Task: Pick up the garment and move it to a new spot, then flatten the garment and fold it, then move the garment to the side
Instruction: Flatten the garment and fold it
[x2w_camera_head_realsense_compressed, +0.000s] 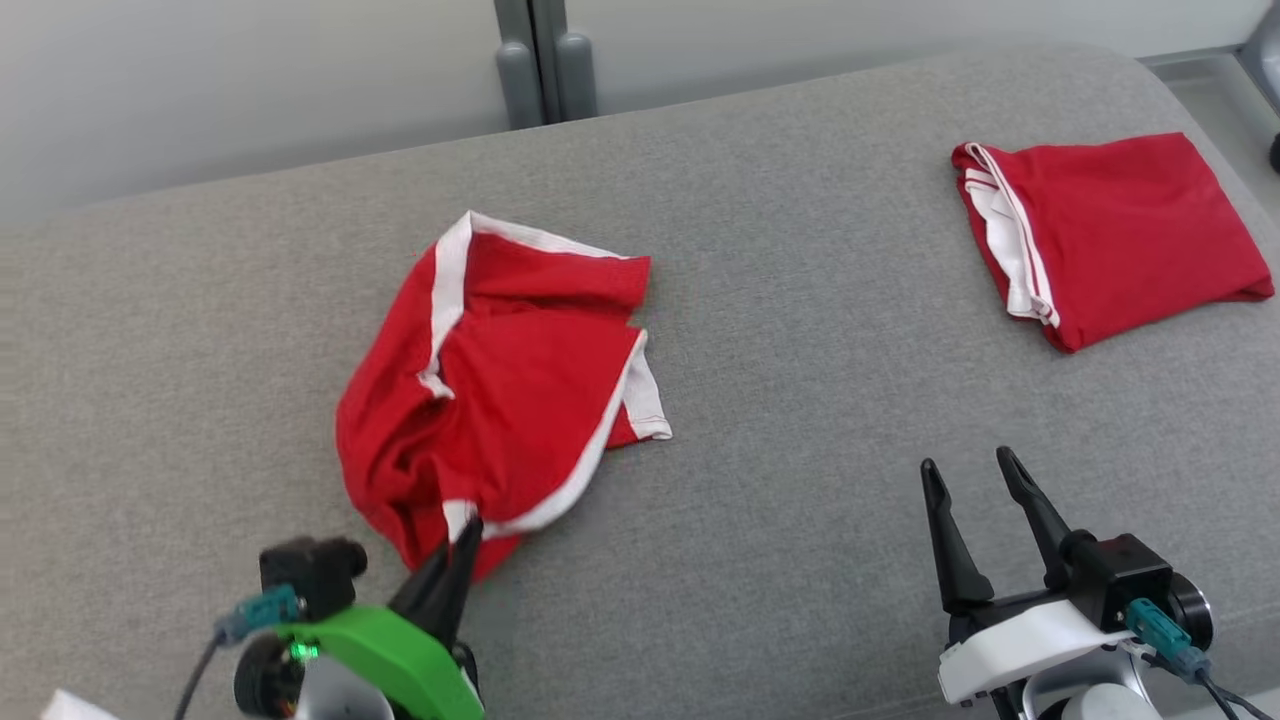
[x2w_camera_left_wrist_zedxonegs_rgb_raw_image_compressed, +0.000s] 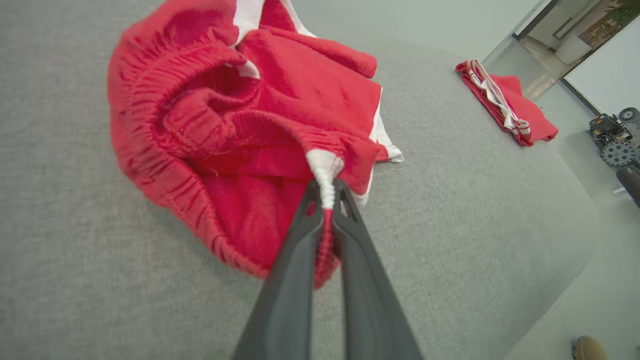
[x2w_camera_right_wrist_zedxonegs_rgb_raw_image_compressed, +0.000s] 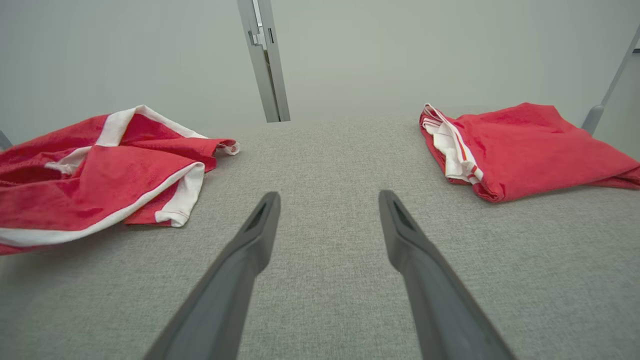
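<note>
One garment (x2w_camera_head_realsense_compressed: 500, 390) left, second garment (x2w_camera_head_realsense_compressed: 1120, 230) right-rear.

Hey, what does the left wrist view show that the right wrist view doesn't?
Left wrist view's own: the left hand shut on the white-striped waistband of the crumpled red garment, and a wheeled machine on the floor. Right wrist view's own: the right hand, open and empty over the grey cushion, and a grey post against the wall. Shared: the crumpled red garment, the folded red garment and the grey cushion.
</note>
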